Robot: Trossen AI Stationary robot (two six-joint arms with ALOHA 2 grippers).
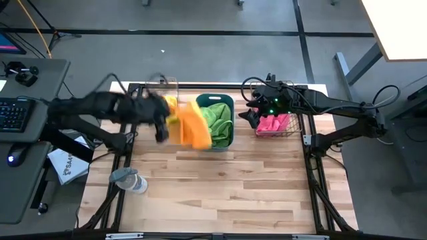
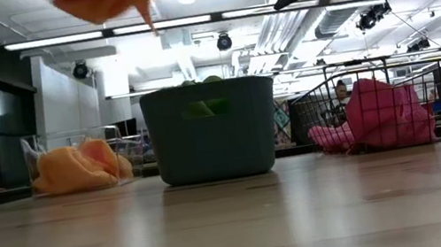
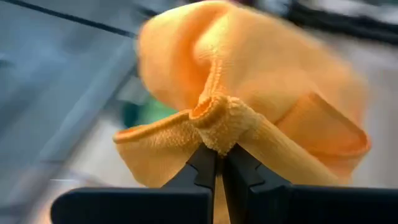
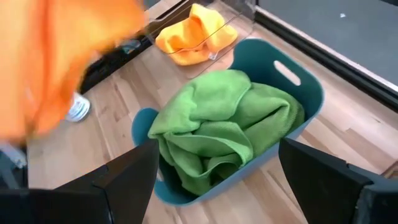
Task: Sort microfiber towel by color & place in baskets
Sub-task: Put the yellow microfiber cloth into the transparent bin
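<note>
My left gripper (image 1: 162,127) is shut on an orange towel (image 1: 192,125) that hangs high above the table, between the clear bin (image 1: 162,90) and the teal tub (image 1: 227,137). The clear bin holds orange towels (image 2: 77,168). The teal tub holds green towels (image 4: 217,124). The wire-mesh basket (image 2: 379,106) at the right holds pink towels (image 1: 273,123). My right gripper (image 1: 248,115) is open and empty, above the gap between the teal tub and the wire basket. My left gripper pinches a bunched fold of the orange towel's hemmed edge (image 3: 219,124) between its two fingertips (image 3: 205,163). Several layers are gathered there. The towel is lifted clear of the table and billows beyond the fingers, slack.
A white bottle with a grey cap (image 1: 128,180) lies near the table's left edge. A keyboard and mouse (image 1: 15,115) sit on a desk to the left. The near half of the wooden table (image 1: 220,193) is bare wood.
</note>
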